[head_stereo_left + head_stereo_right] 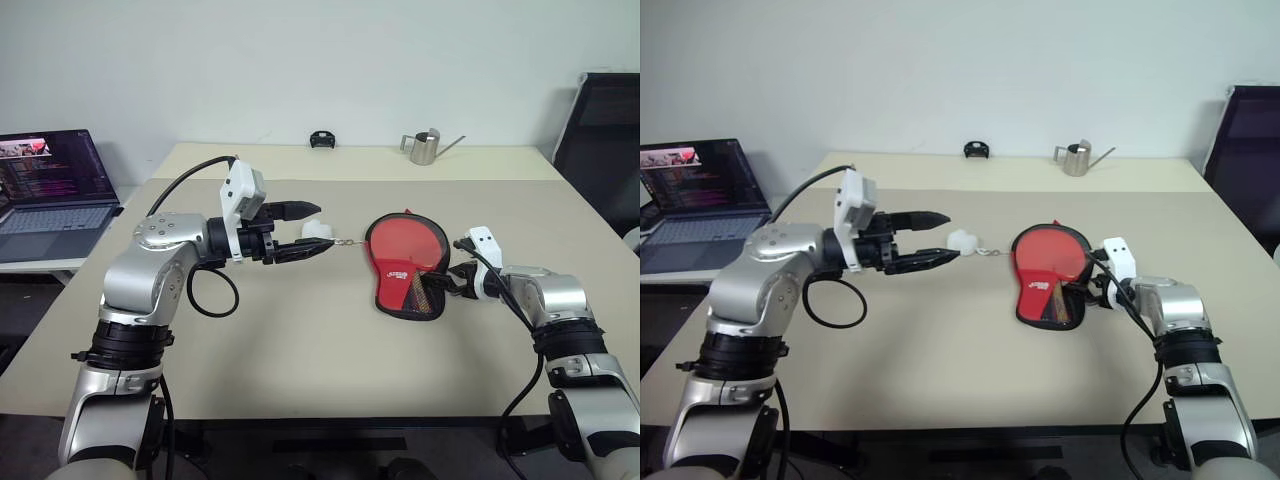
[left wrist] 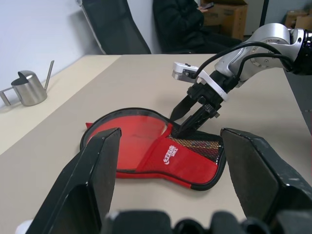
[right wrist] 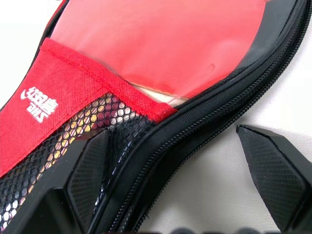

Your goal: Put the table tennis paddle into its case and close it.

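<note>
Reaching R gripper (image 1: 452, 281) at case (image 1: 405, 270)

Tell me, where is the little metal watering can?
The watering can stands near the table's far edge, on the robot's right, beyond the red case and beside a small black thing.

Case (image 3: 63, 92): red woven cloth panel with white printed logo, black open mesh below it, matt black fabric rim with a toothed zip. Table tennis paddle (image 3: 161, 44): smooth red rubber face, faint sheen. Watering can (image 2: 30, 87): brushed metal, dull shine. Table (image 1: 300, 370): smooth matt beige top. Right gripper (image 3: 185, 180): fingers of matt black plastic
</note>
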Controlling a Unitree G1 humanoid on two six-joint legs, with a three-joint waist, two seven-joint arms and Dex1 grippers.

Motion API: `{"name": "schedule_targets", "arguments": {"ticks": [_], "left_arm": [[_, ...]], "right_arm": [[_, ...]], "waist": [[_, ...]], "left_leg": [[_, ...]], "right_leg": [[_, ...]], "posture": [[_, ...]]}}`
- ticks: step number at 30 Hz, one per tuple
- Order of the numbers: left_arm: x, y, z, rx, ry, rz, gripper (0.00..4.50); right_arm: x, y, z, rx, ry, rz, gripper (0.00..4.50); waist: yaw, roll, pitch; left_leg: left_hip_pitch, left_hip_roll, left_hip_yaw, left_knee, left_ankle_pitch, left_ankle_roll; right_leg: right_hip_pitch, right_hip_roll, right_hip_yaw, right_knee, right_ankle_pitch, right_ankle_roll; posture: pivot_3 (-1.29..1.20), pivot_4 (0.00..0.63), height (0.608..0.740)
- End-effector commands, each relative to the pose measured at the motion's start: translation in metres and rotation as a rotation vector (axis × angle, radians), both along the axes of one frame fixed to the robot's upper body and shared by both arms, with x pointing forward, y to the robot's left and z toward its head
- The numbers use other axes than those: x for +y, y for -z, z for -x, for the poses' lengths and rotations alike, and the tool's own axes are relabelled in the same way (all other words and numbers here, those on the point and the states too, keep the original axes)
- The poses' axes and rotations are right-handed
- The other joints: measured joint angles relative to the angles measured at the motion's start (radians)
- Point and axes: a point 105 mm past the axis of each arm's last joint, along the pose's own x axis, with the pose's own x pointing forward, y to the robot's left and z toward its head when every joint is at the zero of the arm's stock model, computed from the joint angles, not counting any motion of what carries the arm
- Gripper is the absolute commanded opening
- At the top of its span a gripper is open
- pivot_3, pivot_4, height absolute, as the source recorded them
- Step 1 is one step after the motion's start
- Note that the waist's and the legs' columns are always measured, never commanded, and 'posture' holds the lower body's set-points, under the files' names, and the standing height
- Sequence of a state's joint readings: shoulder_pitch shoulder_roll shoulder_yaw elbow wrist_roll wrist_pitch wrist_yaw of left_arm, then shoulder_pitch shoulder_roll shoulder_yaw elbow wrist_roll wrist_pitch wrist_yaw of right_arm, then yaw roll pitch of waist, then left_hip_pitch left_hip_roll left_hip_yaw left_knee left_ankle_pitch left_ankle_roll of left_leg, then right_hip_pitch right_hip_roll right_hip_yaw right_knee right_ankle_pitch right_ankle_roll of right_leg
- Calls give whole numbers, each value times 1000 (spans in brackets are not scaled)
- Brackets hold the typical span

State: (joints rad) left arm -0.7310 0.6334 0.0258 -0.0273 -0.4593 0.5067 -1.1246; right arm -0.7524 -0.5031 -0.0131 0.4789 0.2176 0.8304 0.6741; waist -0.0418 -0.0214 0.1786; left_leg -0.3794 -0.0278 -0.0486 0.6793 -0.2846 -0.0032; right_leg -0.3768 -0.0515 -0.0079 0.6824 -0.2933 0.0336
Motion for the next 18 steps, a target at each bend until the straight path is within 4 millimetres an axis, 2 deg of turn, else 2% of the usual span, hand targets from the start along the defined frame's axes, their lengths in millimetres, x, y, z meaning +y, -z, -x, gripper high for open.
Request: {"name": "schedule_targets", "arguments": {"ticks": [1, 9, 14, 18], "left_arm": [[2, -8, 1, -41, 1, -5, 3566], [15, 3, 1, -10, -32, -36, 3566], [31, 17, 3, 32, -67, -82, 3566], [43, 28, 13, 80, -71, -120, 3566]], "right_arm": [[10, 24, 8, 99, -15, -15, 3925], [18, 24, 10, 99, -27, -28, 1335], [31, 20, 14, 93, -47, -60, 23], [47, 9, 22, 87, -88, -114, 7]], "waist": [[0, 0, 0], [-6, 0, 0], [-8, 0, 0], [-9, 0, 0]], "left_leg": [[0, 0, 0, 0, 0, 0], [0, 2, 0, -1, 0, 0], [0, 2, 0, -1, 0, 0], [-2, 2, 0, -3, 0, 0]], "right_leg": [[0, 0, 0, 0, 0, 0], [-1, 1, 0, 0, 0, 0], [-1, 1, 0, 0, 0, 0], [-3, 1, 1, -1, 0, -1]], "posture": [[0, 150, 740], [0, 150, 740], [0, 150, 740], [0, 150, 740]]}}
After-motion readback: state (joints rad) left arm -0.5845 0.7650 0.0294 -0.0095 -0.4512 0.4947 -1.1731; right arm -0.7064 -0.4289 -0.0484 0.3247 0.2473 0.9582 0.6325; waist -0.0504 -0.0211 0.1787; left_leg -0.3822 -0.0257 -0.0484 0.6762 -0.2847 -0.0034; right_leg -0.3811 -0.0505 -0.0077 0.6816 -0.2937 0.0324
